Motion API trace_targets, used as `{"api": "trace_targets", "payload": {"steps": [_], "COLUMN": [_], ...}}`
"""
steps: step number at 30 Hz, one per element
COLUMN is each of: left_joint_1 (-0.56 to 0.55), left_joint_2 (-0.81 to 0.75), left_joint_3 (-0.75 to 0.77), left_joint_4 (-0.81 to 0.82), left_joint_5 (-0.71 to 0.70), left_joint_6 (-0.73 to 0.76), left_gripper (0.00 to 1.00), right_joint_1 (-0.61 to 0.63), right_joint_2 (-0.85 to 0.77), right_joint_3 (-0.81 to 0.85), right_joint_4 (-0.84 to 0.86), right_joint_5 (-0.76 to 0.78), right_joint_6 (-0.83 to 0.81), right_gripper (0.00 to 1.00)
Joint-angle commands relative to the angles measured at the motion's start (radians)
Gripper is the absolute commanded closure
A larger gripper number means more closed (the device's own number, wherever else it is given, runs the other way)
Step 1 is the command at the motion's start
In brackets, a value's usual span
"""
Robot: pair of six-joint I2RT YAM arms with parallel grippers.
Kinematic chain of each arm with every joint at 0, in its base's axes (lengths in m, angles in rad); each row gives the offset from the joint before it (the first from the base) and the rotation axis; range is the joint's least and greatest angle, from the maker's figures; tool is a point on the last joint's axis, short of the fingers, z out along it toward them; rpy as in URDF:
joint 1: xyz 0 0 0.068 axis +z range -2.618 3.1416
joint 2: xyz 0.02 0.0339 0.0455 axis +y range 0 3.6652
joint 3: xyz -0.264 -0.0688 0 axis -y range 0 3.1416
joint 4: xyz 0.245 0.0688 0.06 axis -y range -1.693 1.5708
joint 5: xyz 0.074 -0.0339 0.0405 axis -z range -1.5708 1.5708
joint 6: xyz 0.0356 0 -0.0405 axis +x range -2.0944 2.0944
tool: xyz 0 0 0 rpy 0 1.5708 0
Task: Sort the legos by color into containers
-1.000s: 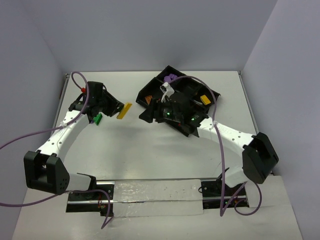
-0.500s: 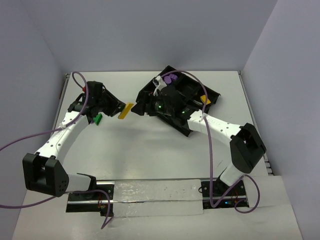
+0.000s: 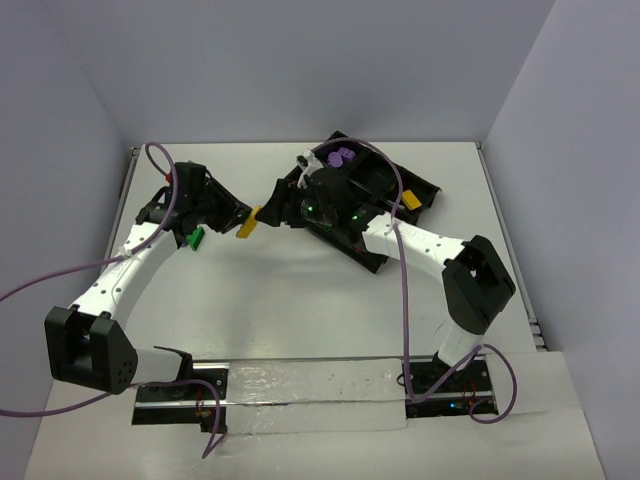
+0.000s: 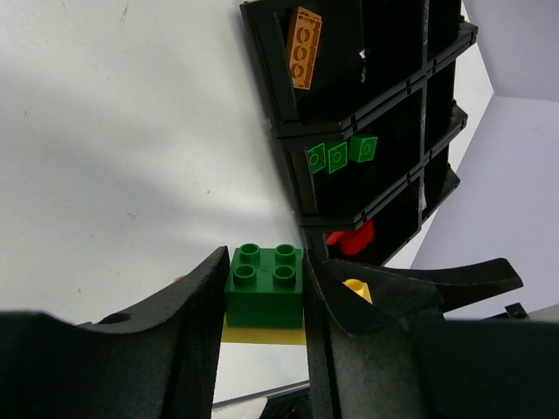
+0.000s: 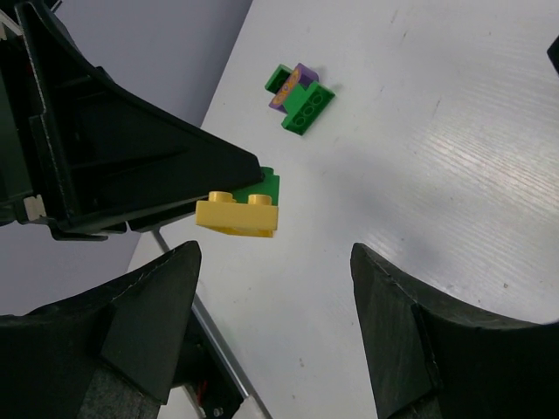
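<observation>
With the left pincer (image 4: 265, 297) clamped on the green brick (image 4: 264, 281), the right pincer (image 5: 275, 262), jaws apart, should close squarely on the yellow brick (image 5: 238, 215) stuck beneath that green brick and pull straight.

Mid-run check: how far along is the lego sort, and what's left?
Done: the tray holds an orange brick, green pieces, a red piece and purple pieces in separate compartments. In hand: the left gripper is shut on a green brick stuck to a yellow brick; the open right gripper faces that pair. Left: splitting and binning them, plus a green-and-purple cluster on the table.
</observation>
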Motion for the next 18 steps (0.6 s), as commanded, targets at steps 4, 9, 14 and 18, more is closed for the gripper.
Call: {"api": "trace_targets", "payload": {"steps": [4,9,14,18], "left_joint_1": [-0.006,-0.006,-0.006,-0.006], "left_joint_2": [-0.030,-0.034,-0.040,-0.039], "left_joint_3": [0.048,0.052,0.052,0.054], "left_joint_4": [0.016,0.014,0.009,-0.001], "left_joint_5": [0.007,0.004,-0.005,-0.016], "left_joint_6": [0.016,0.019,0.021,0.027], "left_gripper": [0.85,0.85,0.85,0.85], "right_joint_1": [0.019,0.019,0.021,0.019], "right_joint_2": [0.031,0.065,0.074,0.044], "right_joint_3": [0.086,0.107,0.087,0.052], "right_joint_4": [0.030,0.034,0.070,0.085], "right_joint_5": [-0.015,-0.013,-0.024,-0.006], "right_joint_6": [0.013,0.030,0.058,0.064], "right_gripper": [0.24,0.32,0.68,1.00]}}
